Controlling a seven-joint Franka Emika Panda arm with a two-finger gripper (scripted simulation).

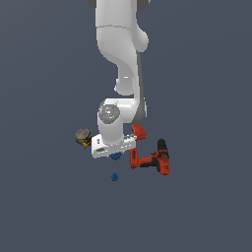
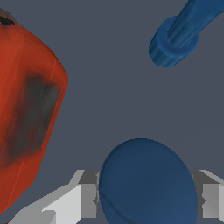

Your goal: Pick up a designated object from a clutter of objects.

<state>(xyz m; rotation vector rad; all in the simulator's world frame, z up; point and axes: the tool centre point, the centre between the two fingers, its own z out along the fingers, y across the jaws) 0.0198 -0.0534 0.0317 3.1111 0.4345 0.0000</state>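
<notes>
Designated object: smooth, plain dark-blue ball [image 2: 146,181], round, resting on the grey floor just beside the orange-and-black power drill [image 1: 156,161]. Mostly hidden in the exterior view; only a sliver shows.

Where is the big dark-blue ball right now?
The big smooth dark-blue ball sits between the gripper fingers in the wrist view; in the exterior view it peeks out under the white hand, beside the orange-black power drill.

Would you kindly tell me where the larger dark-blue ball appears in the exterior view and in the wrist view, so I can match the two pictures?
Exterior view: the larger dark-blue ball peeks out just beneath the white gripper, mostly hidden by it.
Wrist view: the ball fills the lower middle, sitting between the two grey fingers.
Shared landmark: the orange-black power drill, beside the ball in both views.
</notes>
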